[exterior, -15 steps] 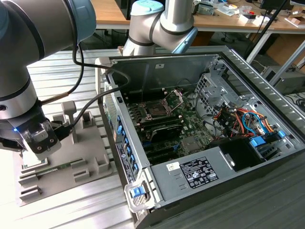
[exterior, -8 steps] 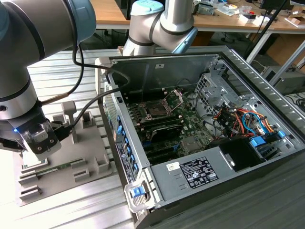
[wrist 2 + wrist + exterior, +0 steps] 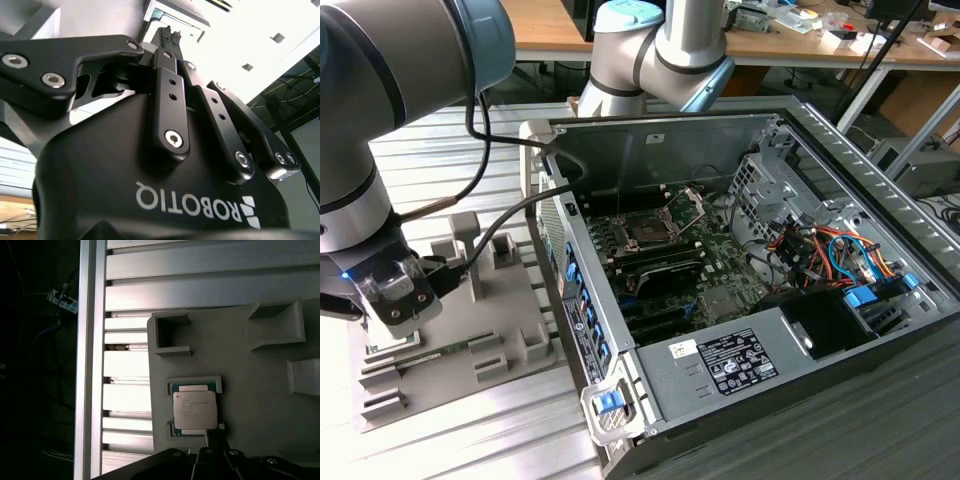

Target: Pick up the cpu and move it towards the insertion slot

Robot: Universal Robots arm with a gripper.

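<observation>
The cpu (image 3: 195,409), a silvery square chip with a green rim, lies flat in a shallow seat of the grey fixture plate (image 3: 250,365). My gripper (image 3: 216,437) hangs just above the plate at one corner of the chip. In the second wrist view the gripper (image 3: 170,34) has its ribbed fingertips (image 3: 165,33) pressed together with nothing between them, and the cpu (image 3: 175,20) lies just beyond them. In the exterior view the gripper (image 3: 400,305) is low over the plate (image 3: 510,300) at that view's left. The insertion slot (image 3: 645,230) sits on the motherboard inside the open computer case, its silver bracket (image 3: 687,205) raised.
The open computer case (image 3: 760,290) lies to the right in the exterior view, with its metal wall (image 3: 590,300) between the plate and the motherboard. Raised grey blocks (image 3: 465,235) stand on the plate. Cables (image 3: 510,215) run from the arm. Ribbed aluminium tabletop (image 3: 200,290) surrounds the plate.
</observation>
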